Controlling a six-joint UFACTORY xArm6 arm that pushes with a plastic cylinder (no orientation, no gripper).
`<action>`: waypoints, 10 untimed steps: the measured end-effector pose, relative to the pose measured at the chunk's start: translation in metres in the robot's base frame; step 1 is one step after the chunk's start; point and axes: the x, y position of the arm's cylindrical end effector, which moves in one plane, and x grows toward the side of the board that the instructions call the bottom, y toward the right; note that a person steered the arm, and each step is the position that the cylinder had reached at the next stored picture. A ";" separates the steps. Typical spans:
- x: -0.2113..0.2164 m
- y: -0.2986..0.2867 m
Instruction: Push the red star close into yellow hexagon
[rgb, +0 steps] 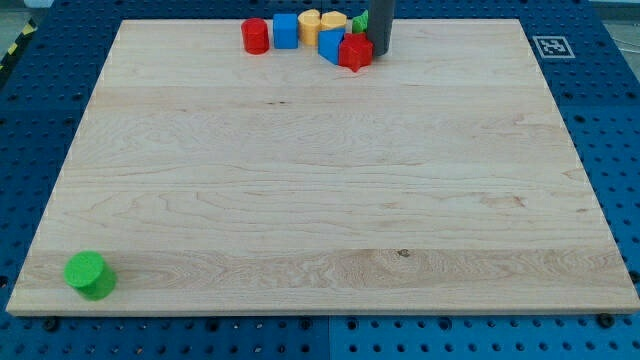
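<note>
nearest, at the view's bottom left, a green cylinder (90, 274) stands alone on the wooden board (320, 190), well apart from the cluster at the view's top, where a red cylinder (255, 36), a blue cube (286, 30), a second blue block (331, 46), two yellow blocks and a partly hidden green block (359, 22) crowd together. the red star (355, 53), a small glossy lobed block, sits at the cluster's lower right, touching the second blue block and just below the yellow hexagon (334, 21), which i judge to be the right yellow piece beside the other yellow block (310, 21). there are no fingers to open or close, only my tip (380, 52) resting just to the star's right, so push gently toward the view's upper left, keeping contact centred on the star so it neither spins away nor scatters its neighbours.
</note>
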 end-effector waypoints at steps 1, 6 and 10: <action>0.005 0.004; 0.033 0.012; 0.047 0.001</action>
